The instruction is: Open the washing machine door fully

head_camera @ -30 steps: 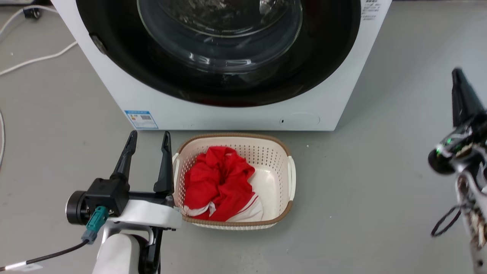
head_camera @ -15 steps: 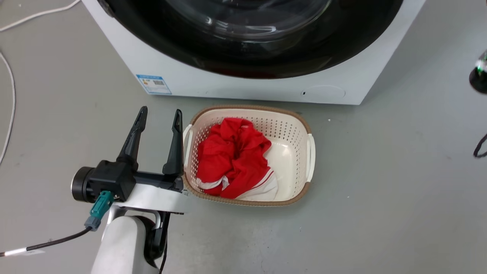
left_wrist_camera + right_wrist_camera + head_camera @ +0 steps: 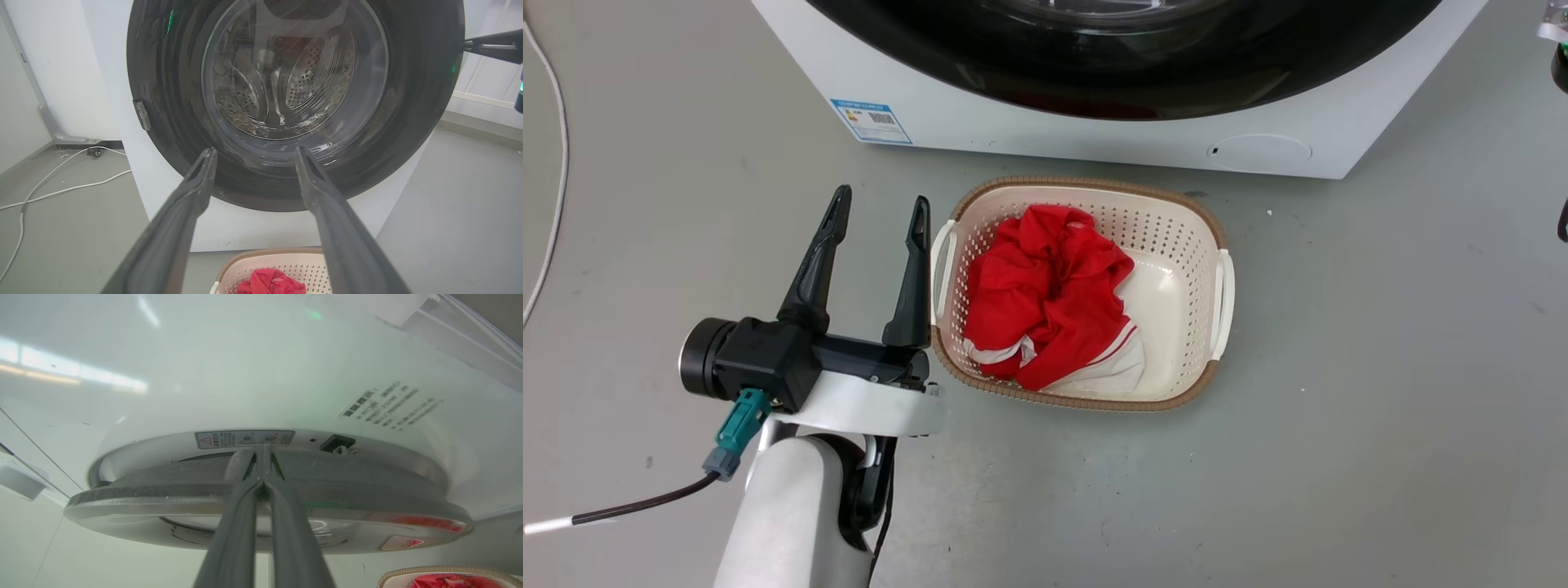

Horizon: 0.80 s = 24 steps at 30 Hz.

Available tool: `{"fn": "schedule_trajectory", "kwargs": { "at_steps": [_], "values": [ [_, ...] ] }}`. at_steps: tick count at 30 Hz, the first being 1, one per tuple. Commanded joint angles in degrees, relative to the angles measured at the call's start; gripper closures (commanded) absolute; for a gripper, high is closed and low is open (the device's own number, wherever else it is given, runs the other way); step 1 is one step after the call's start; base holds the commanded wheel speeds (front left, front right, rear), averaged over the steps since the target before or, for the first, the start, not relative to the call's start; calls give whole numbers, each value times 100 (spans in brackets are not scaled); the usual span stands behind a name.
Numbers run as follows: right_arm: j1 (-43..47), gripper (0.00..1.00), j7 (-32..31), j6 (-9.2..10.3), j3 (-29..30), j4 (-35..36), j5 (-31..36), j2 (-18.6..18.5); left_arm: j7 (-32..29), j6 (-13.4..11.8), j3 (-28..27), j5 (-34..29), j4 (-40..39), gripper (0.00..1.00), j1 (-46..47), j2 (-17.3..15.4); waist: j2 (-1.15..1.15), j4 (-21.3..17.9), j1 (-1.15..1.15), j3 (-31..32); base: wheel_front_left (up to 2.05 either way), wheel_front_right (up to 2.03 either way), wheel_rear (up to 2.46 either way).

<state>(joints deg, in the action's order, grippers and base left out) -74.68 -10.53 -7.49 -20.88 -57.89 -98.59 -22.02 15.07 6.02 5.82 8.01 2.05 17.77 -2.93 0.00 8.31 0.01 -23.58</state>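
The left gripper hangs with its two dark fingers wide apart, holding nothing. Just beside it sits a cream plastic basket with holes, red cloth inside. Behind is the big white washing machine. The right gripper, fingers pressed together, has its tips at the edge of the round shiny black door.

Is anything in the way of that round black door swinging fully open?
Possibly: the left end effector hangs open before the washing machine door and may lie in its sweep. The laundry basket on the floor looks lower than the door's rim.
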Motion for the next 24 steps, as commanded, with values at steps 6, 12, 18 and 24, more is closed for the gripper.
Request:
{"fn": "schedule_trajectory", "kwargs": {
  "at_steps": [6, 12, 18, 24],
  "values": [
    [-318, 100, -184, 0, -215, -256, 192, 86, 14, -41, 67, 56, -50, 0, 101, 7, 0, 79, -1, -192, 0, 0, 0],
    [-272, 100, -640, 0, -288, -130, 113, 118, 14, -63, 78, 59, -34, 0, 110, 8, 0, 81, -1, -238, 0, 0, 0],
    [-41, 100, -1242, 0, -290, 83, -60, 61, 15, -96, 87, 57, -10, 0, 117, 8, 0, 39, -1, -178, 0, 0, 0],
    [250, 100, -1757, -1, -262, 355, -259, 18, 14, -90, 98, 65, 45, 0, 88, 8, 0, -34, -1, -31, 0, 0, 0]
  ]
}}
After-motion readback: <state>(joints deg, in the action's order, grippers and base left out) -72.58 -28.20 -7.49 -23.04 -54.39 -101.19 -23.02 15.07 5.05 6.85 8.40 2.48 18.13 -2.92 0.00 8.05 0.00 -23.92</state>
